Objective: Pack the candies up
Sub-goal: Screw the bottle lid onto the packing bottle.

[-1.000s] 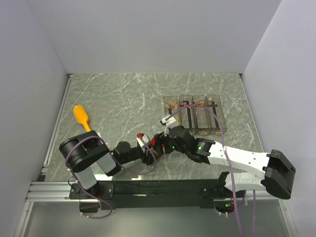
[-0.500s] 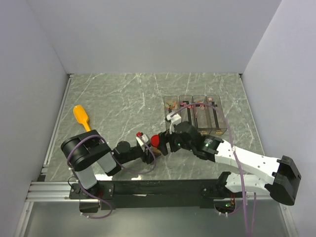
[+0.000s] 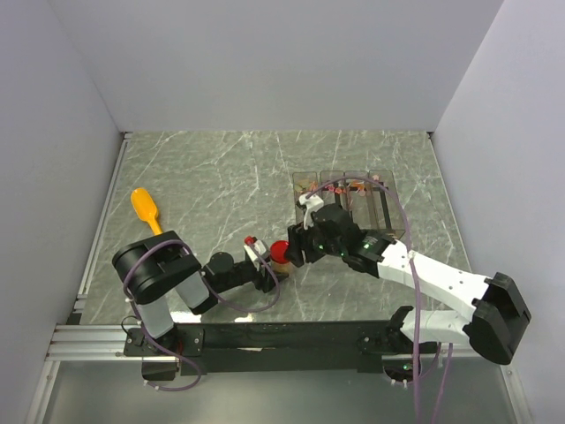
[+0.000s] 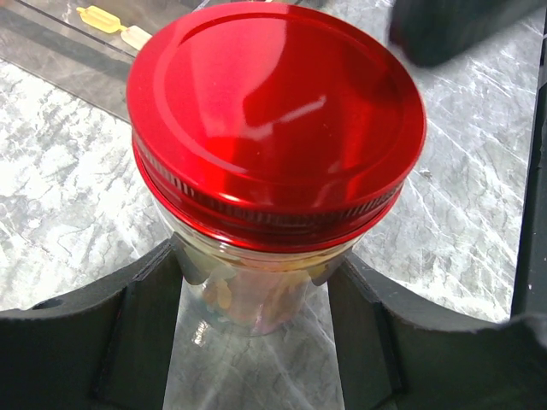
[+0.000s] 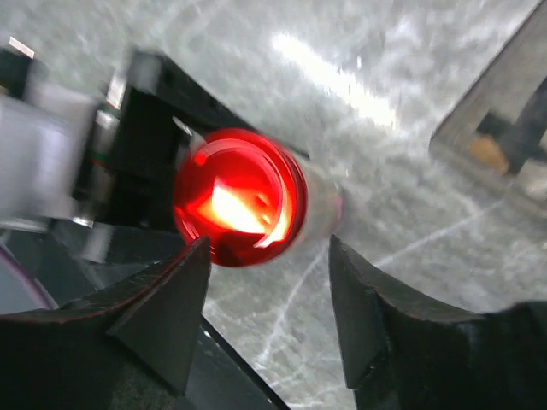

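Two grippers on one jar, and it looks late in the job. Nearest the bases, the left gripper point(image 4: 256, 269) clamps the glass jar point(image 4: 282, 282) low on its body, a finger on each side, and the jar stands upright on the table point(image 3: 212, 177). Through the glass you can see the candies point(image 4: 224, 295), pink and yellow, heaped inside. On top of the jar sits the red lid point(image 4: 273, 120), square on the rim. It's seated, yes, but whether it's screwed tight I can't tell.

Just right of the jar, the right gripper point(image 5: 269, 248) faces the lid with its jaws spread apart. That wrist view is blurred, but nothing seems pinched between them. So I'd say the filling is mostly done and the lid is on, with a tightening turn perhaps left.

Beyond the jar and to its right, the clear tray point(image 3: 386, 181) shows a few more candies at its far ends, so some packing may remain. The right arm and its purple cable point(image 3: 353, 181) lie across that tray, in the way of any reach into it. Well left of the jar and farther back, the yellow scoop point(image 3: 146, 210) lies flat, apart from everything.
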Controlling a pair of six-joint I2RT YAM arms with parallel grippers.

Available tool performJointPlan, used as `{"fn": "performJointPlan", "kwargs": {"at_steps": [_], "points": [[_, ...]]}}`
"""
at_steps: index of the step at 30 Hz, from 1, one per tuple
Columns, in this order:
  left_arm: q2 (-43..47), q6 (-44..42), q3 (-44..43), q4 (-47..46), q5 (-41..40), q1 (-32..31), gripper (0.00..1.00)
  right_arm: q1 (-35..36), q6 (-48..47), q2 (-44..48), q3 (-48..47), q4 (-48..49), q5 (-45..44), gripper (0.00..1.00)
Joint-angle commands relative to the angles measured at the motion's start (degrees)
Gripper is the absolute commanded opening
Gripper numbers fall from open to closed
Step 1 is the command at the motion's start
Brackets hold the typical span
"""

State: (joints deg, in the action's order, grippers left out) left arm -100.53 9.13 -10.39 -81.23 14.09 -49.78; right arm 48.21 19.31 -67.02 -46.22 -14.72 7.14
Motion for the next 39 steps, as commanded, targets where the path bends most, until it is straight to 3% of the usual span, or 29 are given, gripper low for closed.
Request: {"fn": "performJointPlan", "kwargs": {"at_steps": [1,8,16,23,36,39], "points": [[-2.21,0.10,0.11,-25.56,0.06,0.30,0.40,-0.22,0.73,-0.91,2.97,2.94,1.57,0.63],[-3.53,-0.25,-0.24,-25.56,0.15,0.30,0.41,-0.22,0.99,0.14,5.97,1.98,-0.10,0.52],[-4.41,-0.77,-0.42,-25.56,1.29,0.30,0.44,-1.09,-1.11,1.46,-0.62,-1.18,0.16,0.54],[-5.38,-0.69,-0.68,-25.56,1.74,0.30,0.43,-2.33,-3.22,-3.45,-6.07,0.04,1.04,0.56],[-6.34,-0.60,-0.94,-25.56,2.00,0.30,0.43,-2.50,-3.40,-13.65,-4.67,1.89,0.61,0.56],[-6.61,-0.60,-0.94,-25.56,1.82,0.30,0.43,-3.29,-2.88,-14.36,-4.32,1.36,0.16,0.51]]}}
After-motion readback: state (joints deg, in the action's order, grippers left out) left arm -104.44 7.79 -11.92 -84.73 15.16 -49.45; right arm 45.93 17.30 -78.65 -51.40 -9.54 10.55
